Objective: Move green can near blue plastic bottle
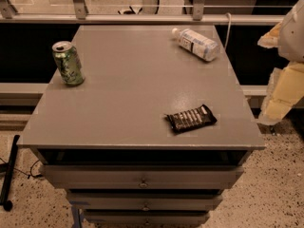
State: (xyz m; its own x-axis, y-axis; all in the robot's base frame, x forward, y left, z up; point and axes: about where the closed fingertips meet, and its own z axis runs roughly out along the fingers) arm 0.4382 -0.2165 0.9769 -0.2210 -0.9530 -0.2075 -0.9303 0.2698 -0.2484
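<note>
You are looking down on a grey desk (pixel 133 103) with drawers stacked under its top. The gripper (pixel 281 95) is hanging off the desk at 3 o'clock, by the right edge of the view and touching nothing; it is wide open. The blue plastic bottle (pixel 197 43) is lying on its side at 1 o'clock on the desk, with its white cap pointing toward 10 o'clock. The green can (pixel 69 63) is standing on its base at 10 o'clock near the left edge, well apart from the bottle. A dark snack bar wrapper (pixel 191 118) is lying flat at 5 o'clock.
</note>
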